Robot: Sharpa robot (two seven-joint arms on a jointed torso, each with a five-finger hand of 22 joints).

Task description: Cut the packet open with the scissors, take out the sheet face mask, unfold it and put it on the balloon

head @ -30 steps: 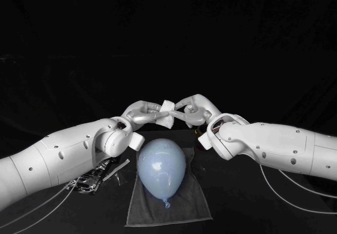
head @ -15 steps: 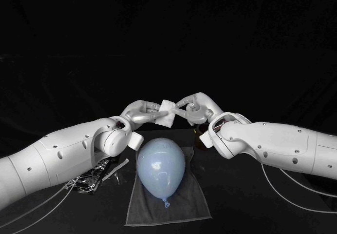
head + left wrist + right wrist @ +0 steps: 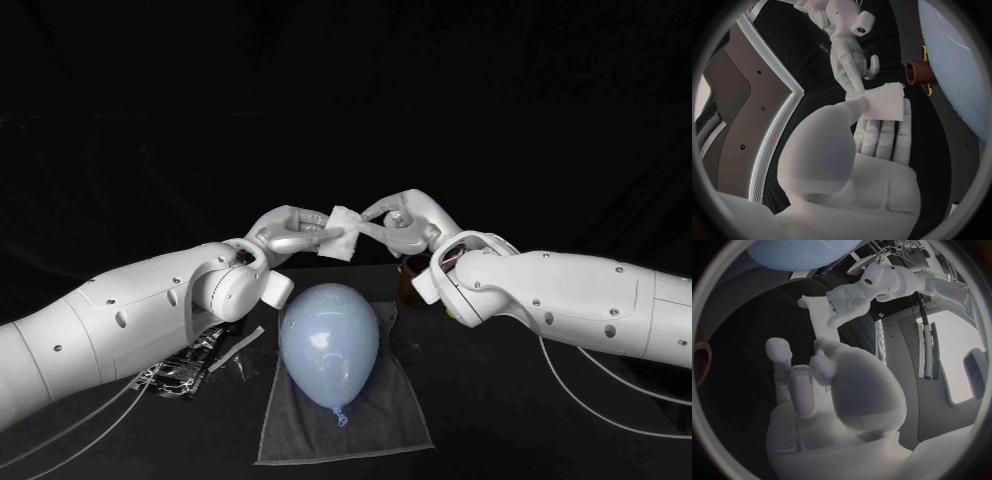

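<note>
Left robot hand (image 3: 294, 233) pinches the folded face mask (image 3: 340, 233); right robot hand (image 3: 404, 222) touches its edge, grip unclear.

balloon (image 3: 332, 340): smooth, glossy skin
towel (image 3: 378, 425): grey cloth, matt, napped
sheet mask (image 3: 340, 235): white, matt
left hand (image 3: 289, 235): silver, satin finish
right hand (image 3: 404, 225): silver, satin finish

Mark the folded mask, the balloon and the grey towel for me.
folded mask (image 3: 884, 102): left wrist view, middle of the white folded sheet.
balloon (image 3: 332, 340): head view, middle of its pale blue body.
grey towel (image 3: 382, 430): head view, bare part beside the balloon's knot.
</note>
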